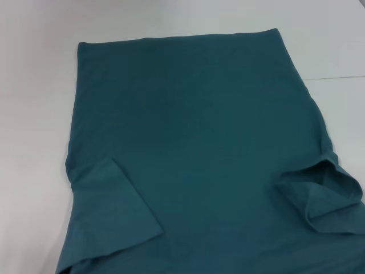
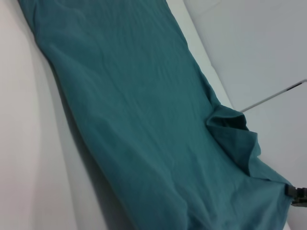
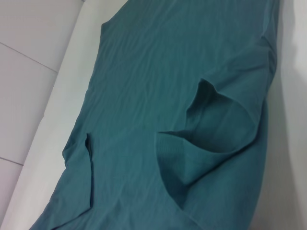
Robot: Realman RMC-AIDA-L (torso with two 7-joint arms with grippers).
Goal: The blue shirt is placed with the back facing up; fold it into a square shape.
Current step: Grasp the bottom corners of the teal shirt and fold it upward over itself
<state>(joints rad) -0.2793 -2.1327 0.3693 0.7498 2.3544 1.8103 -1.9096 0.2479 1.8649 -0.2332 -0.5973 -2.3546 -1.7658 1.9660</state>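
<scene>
Neither of my grippers shows up in the head view. Left wrist view has a small dark bit at the frame edge (image 2: 297, 194), could be gripper hardware, can't identify it. Open or closed: can't tell for the left one, right is nearly shut.

Nearest to me: both sleeves are folded inward onto the body. Left sleeve (image 1: 117, 208) lies flat, clean diagonal crease. Right sleeve (image 1: 325, 194) is folded in too, but it's puckered, cuff gaping open and standing up off the fabric. My read: sleeves are tucked so the outline becomes a rectangle, the prerequisite for a square fold. Right one probably needs flattening, otherwise the lump carries into the next fold.

Further out: the blue shirt (image 1: 194, 114) lies spread on the white table (image 1: 34, 85), plain side up, no lettering visible, consistent with back-up. Body is smooth, light wrinkles only. Far edge (image 1: 177, 39) is straight, lies square across the table. Near edge runs out of frame, so I can't see the collar end.

Count: one shirt, two sleeves, both tucked. One table, with a seam line (image 1: 336, 77) on the far right.

Judgement: side folds done, lengthwise folds not yet.
</scene>
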